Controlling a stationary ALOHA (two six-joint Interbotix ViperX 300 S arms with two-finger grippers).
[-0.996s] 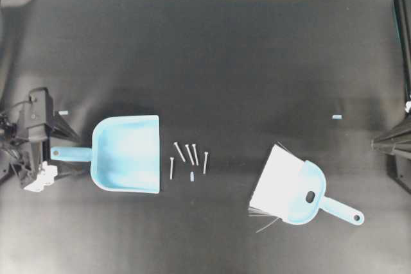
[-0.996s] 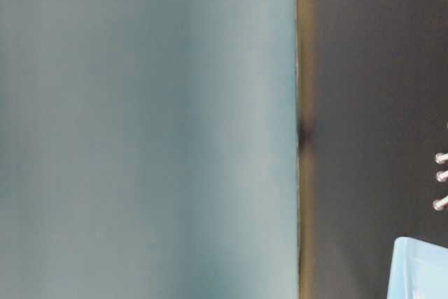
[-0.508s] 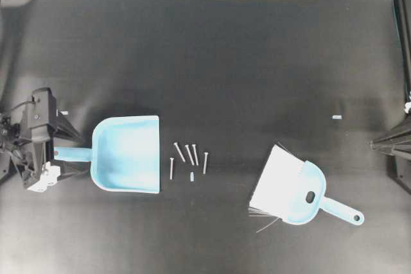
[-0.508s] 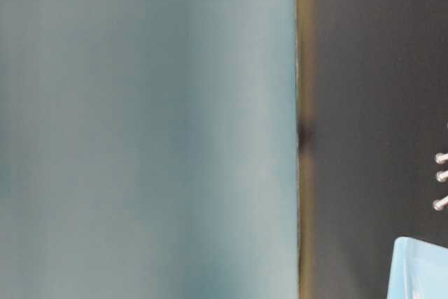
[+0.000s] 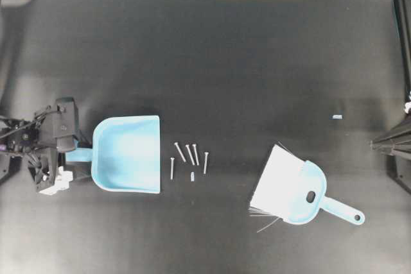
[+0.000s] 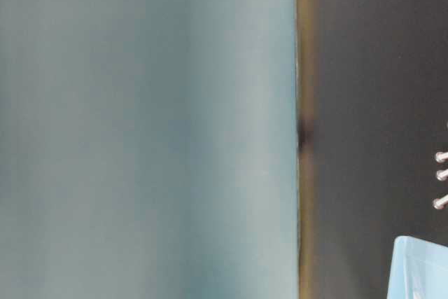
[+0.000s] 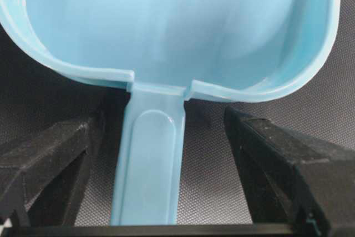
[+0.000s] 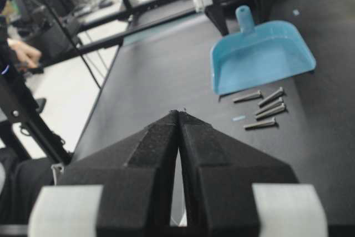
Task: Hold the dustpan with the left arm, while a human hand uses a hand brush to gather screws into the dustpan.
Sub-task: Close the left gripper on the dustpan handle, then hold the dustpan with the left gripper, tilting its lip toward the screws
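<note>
The left arm [image 5: 38, 145] is a black machine, boxy at the wrist, with thin dark cables looping off its outer side and a small white block fixed near its lower edge. Its left gripper [image 7: 166, 154] ends in two thick black fingers [image 7: 52, 151] with a rough, grainy face, joined by a straight black bar along the bottom. The right gripper [image 8: 178, 116] is black too: two wedge-shaped fingers [image 8: 147, 142] tapering to a sharp point, matte and slightly pebbled, each carrying a pale grey-white rectangular pad near its base. Seen from overhead, that right arm [image 5: 393, 144] shows only as a dark pointed shape at the table edge.
</note>
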